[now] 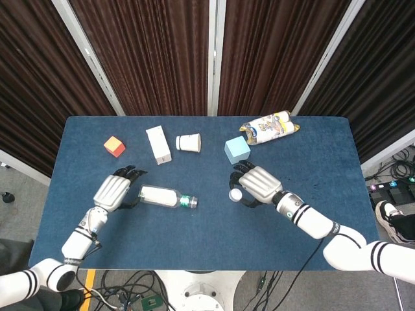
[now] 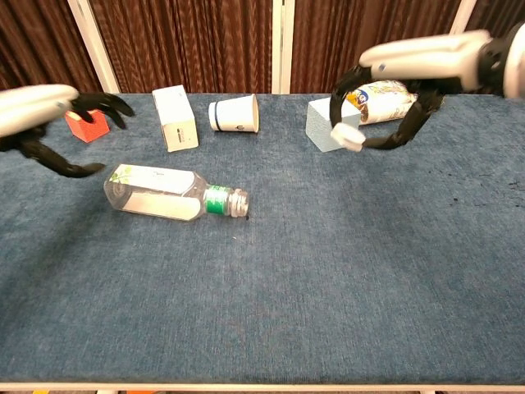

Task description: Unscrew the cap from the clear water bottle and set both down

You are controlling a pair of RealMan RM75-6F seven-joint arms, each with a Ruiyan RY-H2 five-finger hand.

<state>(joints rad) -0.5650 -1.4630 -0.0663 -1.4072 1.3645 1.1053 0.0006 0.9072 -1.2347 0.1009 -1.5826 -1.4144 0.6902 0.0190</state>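
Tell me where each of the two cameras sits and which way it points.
Head view: high above, looking down on the table; both forearms and hands show.
Chest view: low at the near edge, facing the curtains; only the left hand and right hand show.
Shared: the lying bottle, the cap in the right hand.
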